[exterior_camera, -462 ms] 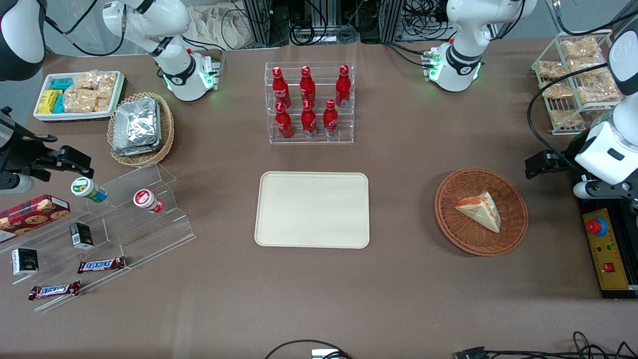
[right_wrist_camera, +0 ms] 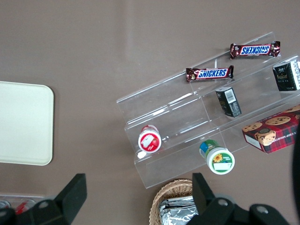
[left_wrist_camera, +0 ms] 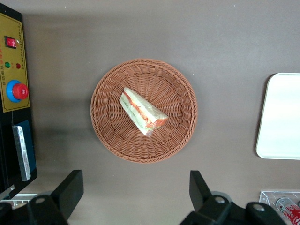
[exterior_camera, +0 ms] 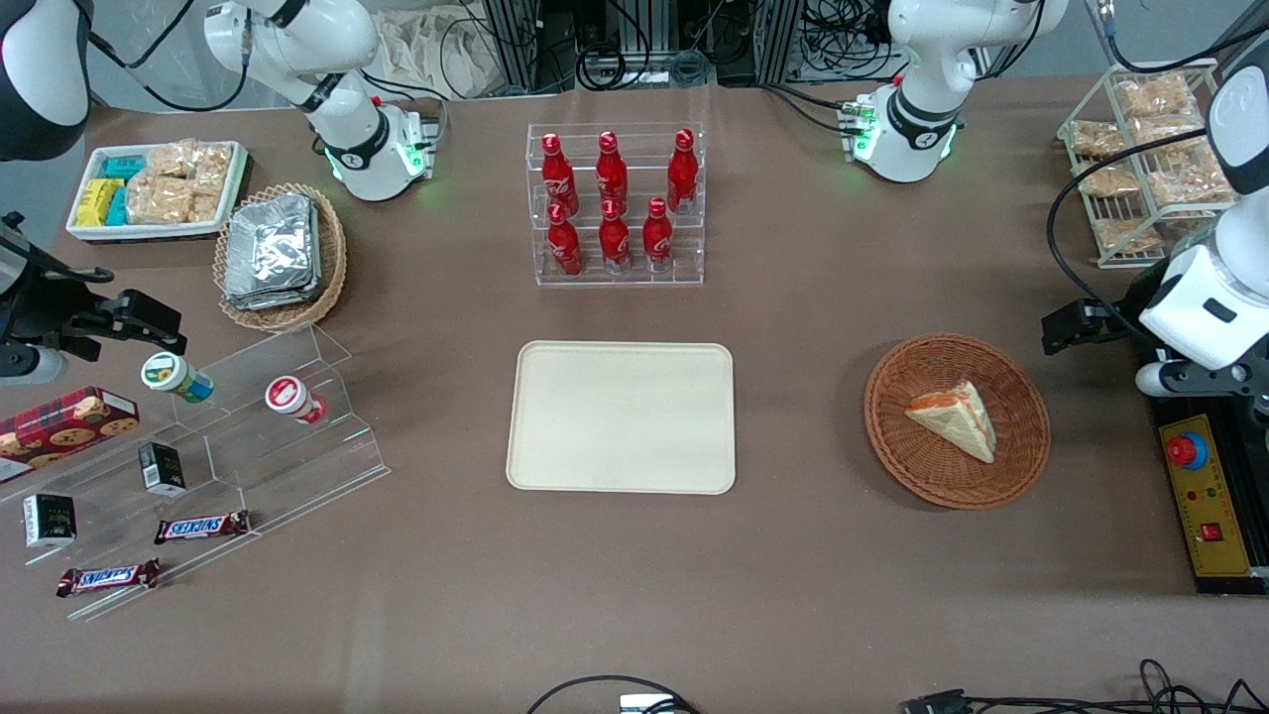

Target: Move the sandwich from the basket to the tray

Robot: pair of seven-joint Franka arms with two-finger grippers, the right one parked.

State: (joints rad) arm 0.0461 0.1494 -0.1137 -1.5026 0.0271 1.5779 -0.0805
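Note:
The sandwich point(exterior_camera: 954, 416) point(left_wrist_camera: 142, 111), a pale bread wedge with red and green filling, lies in the round reddish-brown basket point(exterior_camera: 922, 478) point(left_wrist_camera: 112, 136). The cream tray point(exterior_camera: 621, 416) point(left_wrist_camera: 281, 117) lies flat at the table's middle with nothing on it. My left gripper point(exterior_camera: 1063, 329) point(left_wrist_camera: 136, 190) hovers high beside the basket, toward the working arm's end of the table and slightly farther from the front camera. Its fingers point(left_wrist_camera: 70, 187) stand wide open with nothing between them, over bare tablecloth just off the basket's rim.
A yellow control box with a red button point(exterior_camera: 1205, 506) point(left_wrist_camera: 14, 89) lies next to the basket. A wire rack of snack bags point(exterior_camera: 1150, 159) stands near it. A rack of red bottles point(exterior_camera: 615, 208) stands farther back than the tray. An acrylic snack stand point(exterior_camera: 198, 446), a foil-packet basket point(exterior_camera: 278, 253) and a white bin point(exterior_camera: 154, 188) sit toward the parked arm's end.
My left gripper has stayed in place. The sandwich, basket and tray have not moved.

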